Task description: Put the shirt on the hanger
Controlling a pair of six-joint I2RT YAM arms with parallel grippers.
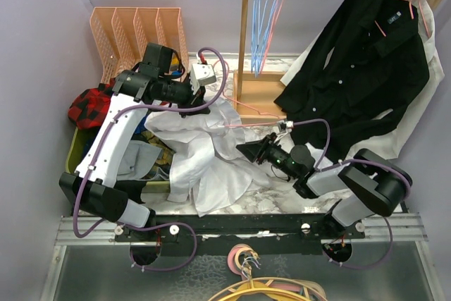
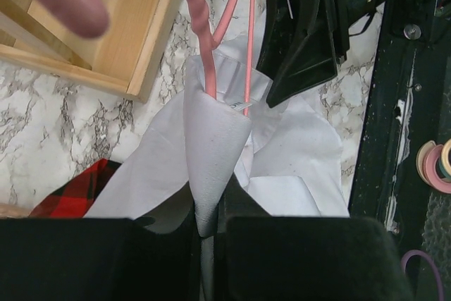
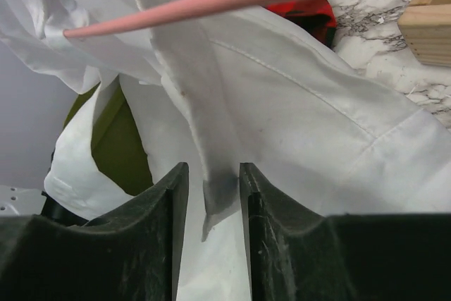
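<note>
Shirt: the white shirt (image 1: 204,153) lies crumpled at mid-table, between the two arms. Its left side spills over the green bin (image 1: 72,154).
Hanger: the pink hanger (image 2: 203,40) is held well above the table, with one end run into a fold of the shirt. The rest of it reaches back toward the wooden rack.
Left gripper: the left gripper (image 2: 210,220) is closed tight on a narrow ridge of white fabric, directly below the spot where the pink rod enters the cloth.
Right gripper: the right gripper (image 3: 213,170) has its jaws only narrowly apart, straddling a hanging strip of the shirt's edge. The strip lies against one finger with a gap showing at the other, so it is not pinched. The pink rod crosses above it.
Arm spacing: the right gripper's tip sits just beside the fold held by the left, with the hanger between them.
Obstructions: the wooden rack (image 1: 246,47) stands close behind the hanger, its base just beside it. A black shirt (image 1: 359,68) hangs at the right, light-blue hangers (image 1: 268,5) hang on the rail, and a red plaid garment (image 1: 91,103) lies by the bin.
Rear left: an orange file rack (image 1: 137,33) stands by the wall.
Edges: lilac walls close in on the left and right. The marble tabletop (image 1: 268,199) shows bare in front of the shirt, up to the mounting rail.
</note>
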